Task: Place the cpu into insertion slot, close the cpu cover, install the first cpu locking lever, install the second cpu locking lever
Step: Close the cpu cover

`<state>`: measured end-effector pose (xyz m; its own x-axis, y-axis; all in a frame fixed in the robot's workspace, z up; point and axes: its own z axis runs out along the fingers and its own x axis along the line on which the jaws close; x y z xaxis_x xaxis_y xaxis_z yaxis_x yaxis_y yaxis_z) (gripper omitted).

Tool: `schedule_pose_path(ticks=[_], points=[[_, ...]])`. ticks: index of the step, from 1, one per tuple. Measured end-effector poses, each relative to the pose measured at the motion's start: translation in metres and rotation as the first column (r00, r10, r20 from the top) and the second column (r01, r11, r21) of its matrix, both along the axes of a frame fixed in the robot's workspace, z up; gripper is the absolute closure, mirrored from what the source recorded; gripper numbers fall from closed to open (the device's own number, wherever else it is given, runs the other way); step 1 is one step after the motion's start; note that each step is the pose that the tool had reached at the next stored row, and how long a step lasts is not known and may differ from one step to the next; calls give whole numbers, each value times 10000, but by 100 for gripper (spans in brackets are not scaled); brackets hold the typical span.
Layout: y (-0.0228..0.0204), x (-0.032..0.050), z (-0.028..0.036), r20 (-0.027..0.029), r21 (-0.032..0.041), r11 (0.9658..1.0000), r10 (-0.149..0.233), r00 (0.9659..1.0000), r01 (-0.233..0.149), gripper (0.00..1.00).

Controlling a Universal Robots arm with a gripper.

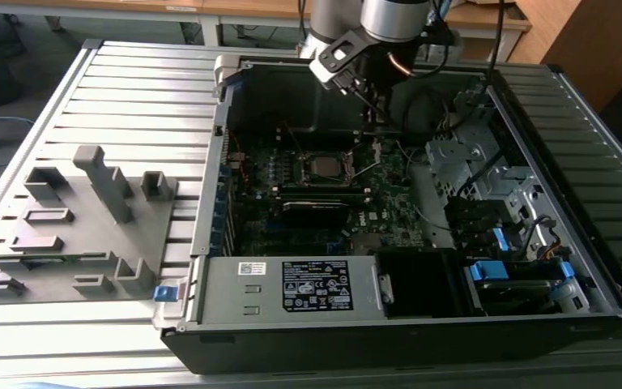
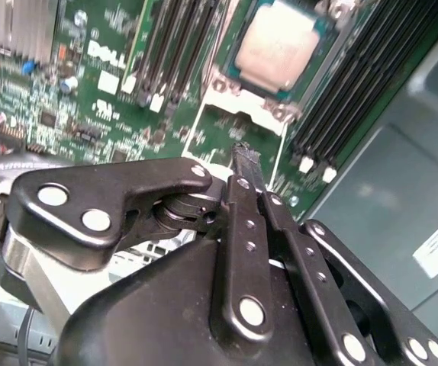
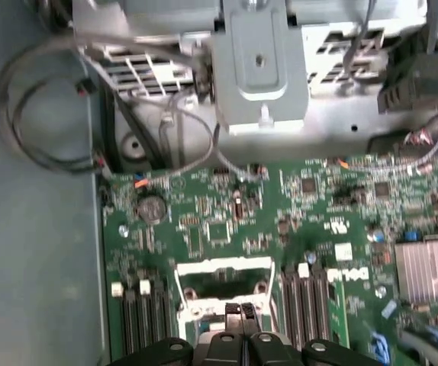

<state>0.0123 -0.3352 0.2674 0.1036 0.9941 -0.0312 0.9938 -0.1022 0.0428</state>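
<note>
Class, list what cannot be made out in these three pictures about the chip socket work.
Second wrist view: the far side of the dull silver-grey square cpu is cut off by the top edge.
First wrist view: the black gripper, fingers shut, hides most of the silvery-rimmed insertion slot.
Exterior view: the thin silvery cpu cover is too small to tell closed from open.

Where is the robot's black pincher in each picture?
Exterior view: gripper near the cpu, inside the computer case.
Second wrist view: gripper in front, pointing toward the cpu.
First wrist view: gripper between two banks of black memory slots.
Shared landmark: the green motherboard.
</note>
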Motion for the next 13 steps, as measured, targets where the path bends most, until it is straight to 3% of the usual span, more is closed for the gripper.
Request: schedule_pose_path(ticks=[5, 13], points=[[0, 173, -5, 1, 2, 10000, 0, 10000, 0, 89], [0, 315, -8, 0, 1, 10000, 3, 10000, -3, 89]])
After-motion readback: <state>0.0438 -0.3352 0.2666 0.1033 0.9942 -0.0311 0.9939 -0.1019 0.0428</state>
